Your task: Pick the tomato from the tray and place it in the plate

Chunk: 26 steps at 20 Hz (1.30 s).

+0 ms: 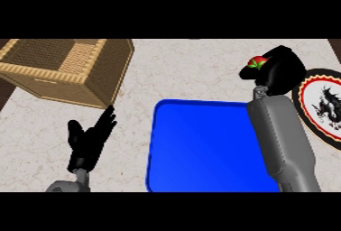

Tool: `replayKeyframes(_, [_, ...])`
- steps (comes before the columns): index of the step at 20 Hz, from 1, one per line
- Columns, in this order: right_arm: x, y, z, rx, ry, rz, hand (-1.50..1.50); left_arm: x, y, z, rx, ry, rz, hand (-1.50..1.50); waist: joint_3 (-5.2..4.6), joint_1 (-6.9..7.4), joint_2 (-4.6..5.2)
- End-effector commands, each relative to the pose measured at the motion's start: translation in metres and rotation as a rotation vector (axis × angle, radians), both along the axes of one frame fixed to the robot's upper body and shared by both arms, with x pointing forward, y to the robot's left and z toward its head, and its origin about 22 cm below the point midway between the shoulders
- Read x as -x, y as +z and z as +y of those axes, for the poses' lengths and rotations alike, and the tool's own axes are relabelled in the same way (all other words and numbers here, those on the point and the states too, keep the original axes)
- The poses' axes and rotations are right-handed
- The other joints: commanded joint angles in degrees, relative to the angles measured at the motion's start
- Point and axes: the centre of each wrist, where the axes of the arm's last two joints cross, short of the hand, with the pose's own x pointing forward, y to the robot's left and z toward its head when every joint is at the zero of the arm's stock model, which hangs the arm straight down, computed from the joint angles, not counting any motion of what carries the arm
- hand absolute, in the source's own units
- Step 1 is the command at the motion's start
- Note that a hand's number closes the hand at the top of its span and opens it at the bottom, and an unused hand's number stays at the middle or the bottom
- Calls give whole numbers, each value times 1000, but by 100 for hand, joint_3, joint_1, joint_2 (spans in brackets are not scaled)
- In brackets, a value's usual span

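The red tomato (257, 62) with its green stalk peeks out from my right hand (279, 70), whose fingers curl round it. That hand is raised over the counter, beyond the far right corner of the blue tray (200, 144) and just left of the plate (326, 106). The plate is white with a black rim and a dark dragon figure, partly cut off by the right edge. My right forearm crosses the tray's right side. My left hand (90, 137) rests open, fingers up, left of the tray.
A wicker basket (66, 67) stands at the back left of the pale marble counter (193, 67). Dark strips show at the counter's far left and upper right edges.
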Motion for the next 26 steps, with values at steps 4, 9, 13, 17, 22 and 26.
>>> replayKeyframes(4, [-19, 12, -7, -81, -279, -267, 150, 7, -11, -1, 10, -11, 15, 0, 8, -82, -10])
replayKeyframes(9, [-18, 3, -40, -64, -315, -425, 150, -4, 4, 0, 1, 34, 7, 0, 23, -225, -64])
replayKeyframes(13, [-14, -29, -63, -9, -375, -421, 150, 2, -10, -2, 12, 31, 13, 0, 15, -248, -62])
replayKeyframes(17, [-1, -45, -111, 88, -478, -438, 150, 6, -10, -2, 5, 40, 12, 0, 15, -307, -85])
replayKeyframes(22, [10, -67, -153, 109, -519, -431, 150, 2, -15, 13, 8, 54, 27, 0, 16, -357, -105])
replayKeyframes(26, [25, -75, -202, 113, -560, -423, 150, 12, -6, 22, 17, 60, 29, 0, 25, -318, -114])
